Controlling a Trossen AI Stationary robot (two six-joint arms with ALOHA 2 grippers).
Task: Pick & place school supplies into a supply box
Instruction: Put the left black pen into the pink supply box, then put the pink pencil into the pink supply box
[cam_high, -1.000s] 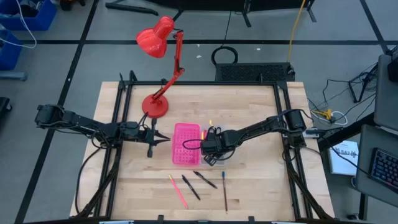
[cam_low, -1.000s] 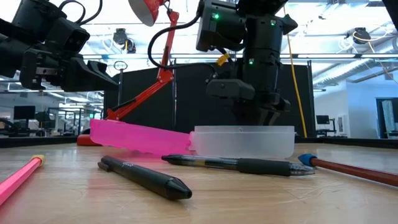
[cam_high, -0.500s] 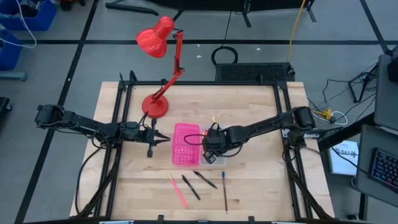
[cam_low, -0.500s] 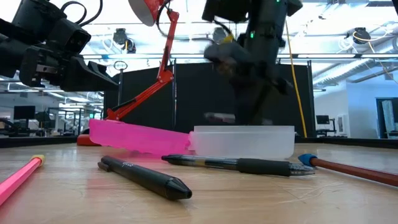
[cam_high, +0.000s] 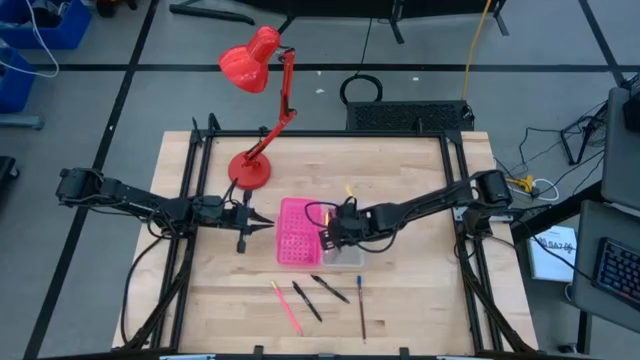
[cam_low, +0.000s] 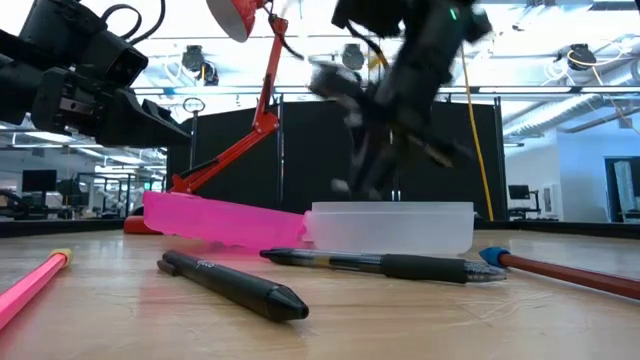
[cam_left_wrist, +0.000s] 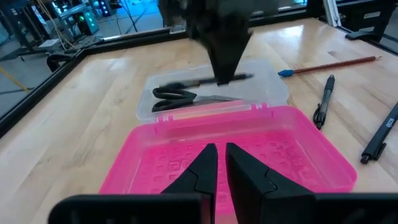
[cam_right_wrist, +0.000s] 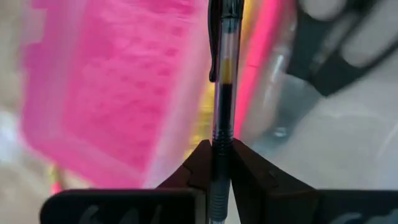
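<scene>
- The right tool (cam_right_wrist: 219, 163) is clenched on a clear-barrelled pen (cam_right_wrist: 221, 81); both fingers press the barrel from either side, with no gap showing.
- In the high view this right tool (cam_high: 333, 229) sits over the supply box (cam_high: 300, 230), about at the seam between the pink half and the clear tray.
- The held pen points along that seam, with the pink dotted half on one side and the clear tray on the other.
- In the low view the right arm is tilted above the clear tray (cam_low: 392, 228).
- Black-handled scissors (cam_left_wrist: 177, 96) lie inside the clear tray, with the held pen above them.
- The left tool (cam_left_wrist: 220, 167) is nearly closed, its two fingers almost touching and holding nothing; it hovers just beside the pink half's outer edge.
- In the high view the left tool (cam_high: 255, 223) points at the box from the left side of the surface (cam_high: 400, 165).
- Near the front edge lie a pink pencil (cam_high: 287, 308), two black pens (cam_high: 307, 301) and a brown pencil (cam_high: 361, 309), apart from the box.
- A red desk lamp (cam_high: 250, 168) stands behind the box.
</scene>
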